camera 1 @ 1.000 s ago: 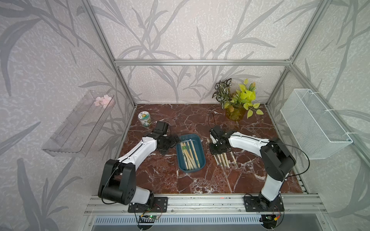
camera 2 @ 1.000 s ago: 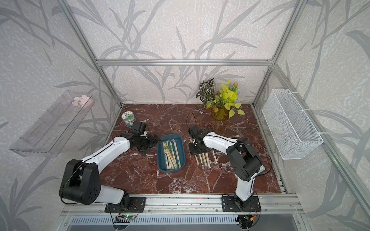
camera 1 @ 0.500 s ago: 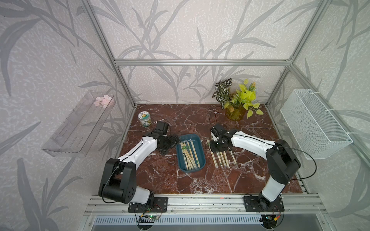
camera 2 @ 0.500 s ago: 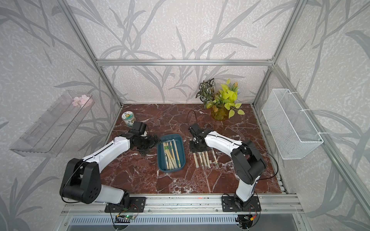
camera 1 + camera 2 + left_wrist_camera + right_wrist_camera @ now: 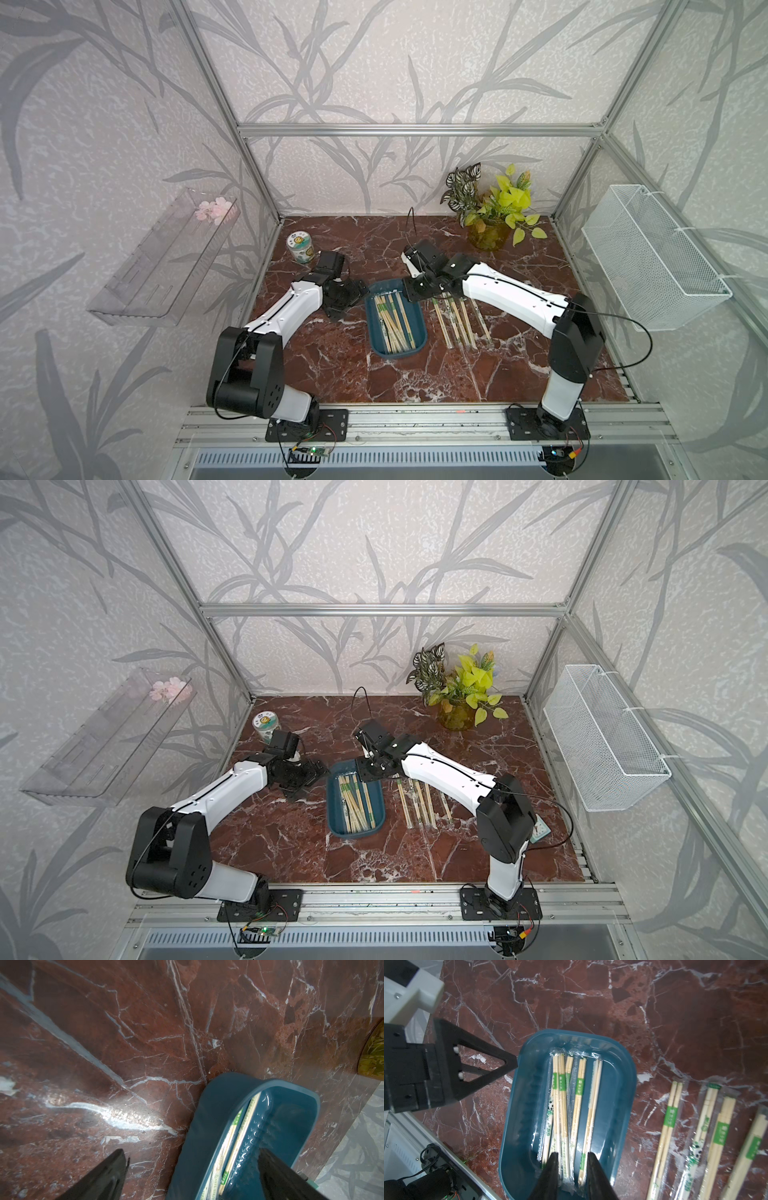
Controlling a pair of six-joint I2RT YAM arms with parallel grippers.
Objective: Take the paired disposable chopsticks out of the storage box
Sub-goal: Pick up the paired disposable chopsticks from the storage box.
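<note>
The teal storage box (image 5: 397,353) (image 5: 353,833) lies mid-table with several wrapped paired disposable chopsticks (image 5: 392,322) (image 5: 560,1095) lengthwise inside. Several more pairs (image 5: 459,322) (image 5: 670,1115) lie side by side on the marble to its right. My right gripper (image 5: 403,293) (image 5: 572,1156) hangs over the box's far end, jaws narrowly open. My left gripper (image 5: 360,291) (image 5: 193,1167) is open wide at the box's far left corner. It hovers above the marble just outside the box's left wall.
A green-labelled can (image 5: 300,247) stands at the back left and a potted plant (image 5: 488,216) at the back right. A white wire basket (image 5: 648,257) hangs on the right wall. On the left wall is a clear shelf (image 5: 166,257). A small clock (image 5: 540,831) lies behind my right arm.
My right gripper has moved left from above the pairs on the marble to the box's far end, its jaws a little wider. The left arm has stayed put.
</note>
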